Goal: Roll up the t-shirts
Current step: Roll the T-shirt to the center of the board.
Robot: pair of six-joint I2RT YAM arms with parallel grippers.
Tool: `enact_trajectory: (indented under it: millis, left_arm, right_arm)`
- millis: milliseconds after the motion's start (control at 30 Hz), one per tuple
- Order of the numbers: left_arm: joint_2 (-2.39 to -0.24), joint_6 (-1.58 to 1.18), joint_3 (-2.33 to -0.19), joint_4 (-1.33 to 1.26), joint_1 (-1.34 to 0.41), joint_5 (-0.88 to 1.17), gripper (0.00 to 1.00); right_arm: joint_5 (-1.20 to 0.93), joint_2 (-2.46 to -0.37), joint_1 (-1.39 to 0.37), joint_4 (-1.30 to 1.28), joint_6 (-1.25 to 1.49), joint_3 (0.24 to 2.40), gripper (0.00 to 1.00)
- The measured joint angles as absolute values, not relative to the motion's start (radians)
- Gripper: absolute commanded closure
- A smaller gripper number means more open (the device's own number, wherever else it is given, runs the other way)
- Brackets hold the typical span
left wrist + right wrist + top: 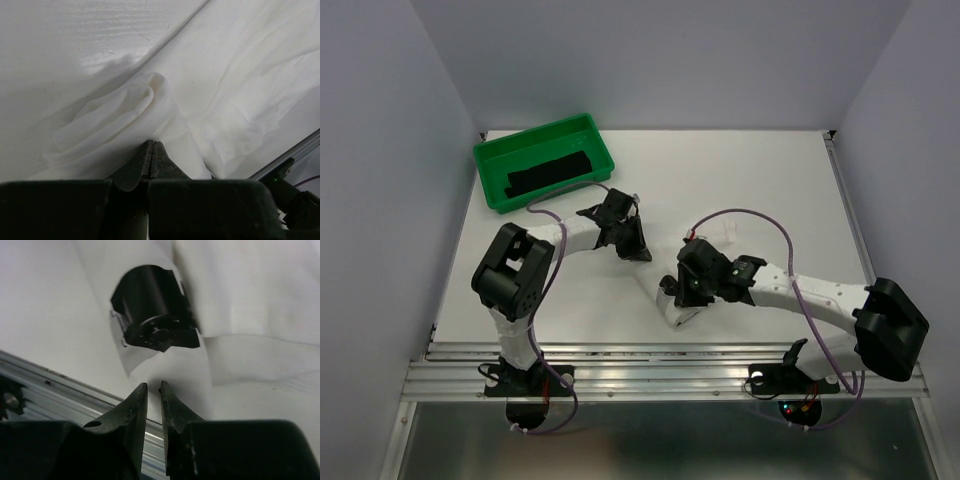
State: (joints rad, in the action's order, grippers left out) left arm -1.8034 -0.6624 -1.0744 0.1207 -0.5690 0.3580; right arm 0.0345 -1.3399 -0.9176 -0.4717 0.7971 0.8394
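A white t-shirt (672, 311) lies wrinkled on the white table and is hard to tell from it in the top view. In the left wrist view the t-shirt (125, 115) bunches into folds that run up to my left gripper (151, 143), whose jaws are pressed together on a pinch of it. My left gripper (640, 252) is at the table's middle. My right gripper (674, 292) is just right of it, near the front. Its jaws (153, 385) stand almost shut above a strip of the t-shirt (240, 300).
A green tray (485, 160) with a black cloth (548, 175) in it stands at the back left. An aluminium rail (660, 360) runs along the table's front edge and shows in the right wrist view (50, 390). A black print shows on the t-shirt.
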Motion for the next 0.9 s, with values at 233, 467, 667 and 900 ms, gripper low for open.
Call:
enact_trajectory:
  millis: [233,467,667,900]
  left_arm:
    - [-1.837,-0.654,-1.091,0.112,-0.570,0.376,1.00]
    - [-1.837,-0.634,-1.144,0.163,-0.570,0.363,1.00]
    - [-1.765,-0.620,-1.177,0.227,-0.570,0.326,1.00]
    - [-1.686,-0.619,-1.166,0.231,-0.570,0.317,1.00]
  right_arm:
    - [0.124,-1.404,-0.916,-0.448,0.810,0.738,0.80]
    - [0.139,-1.377,-0.918,-0.453,0.807,0.737,0.81]
    - [0.164,-1.291,-0.918,-0.523,0.789,0.804,0.81]
    - [0.153,-1.311,-0.933,-0.492,0.794,0.841,0.81]
